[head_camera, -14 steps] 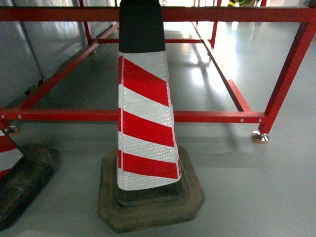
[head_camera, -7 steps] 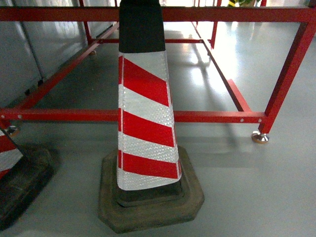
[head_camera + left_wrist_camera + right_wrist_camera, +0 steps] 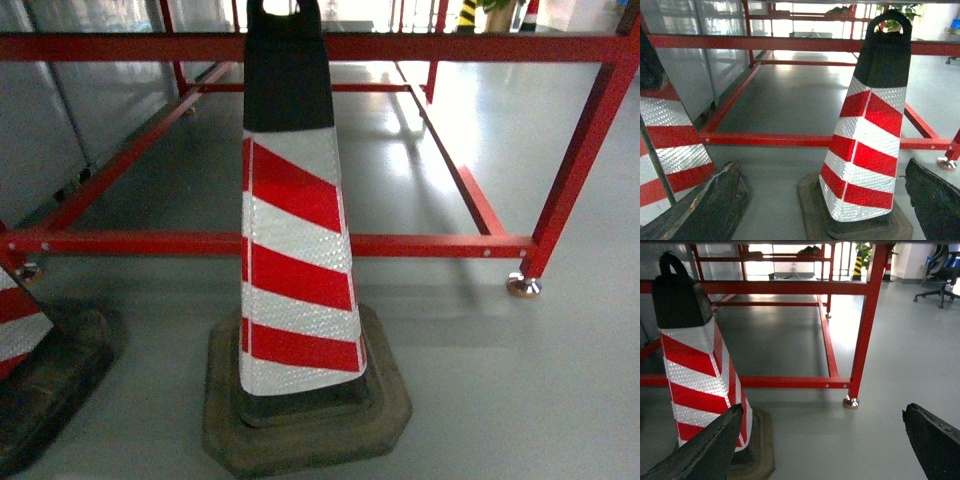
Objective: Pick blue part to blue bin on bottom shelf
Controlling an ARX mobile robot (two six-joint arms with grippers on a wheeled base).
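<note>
The blue part, the blue bin and the bottom shelf are out of view in all three views. In the left wrist view my left gripper [image 3: 821, 167] is open, its dark fingers [image 3: 715, 200] spread wide above the grey floor with nothing between them. My right gripper [image 3: 822, 412] is open too, its fingers [image 3: 710, 445] at the lower corners of the right wrist view, empty. Neither gripper shows in the head view.
A red-and-white striped traffic cone [image 3: 295, 240] on a heavy rubber base [image 3: 305, 420] stands right in front. A second cone [image 3: 20, 330] sits at the left. Behind them runs a red steel frame [image 3: 430, 245] with a levelling foot [image 3: 522, 287]. An office chair [image 3: 940, 277] is far right.
The head view has shifted slightly: the cone's top handle now shows and the red frame sits a little lower in the picture. Nothing has been grasped or released.
</note>
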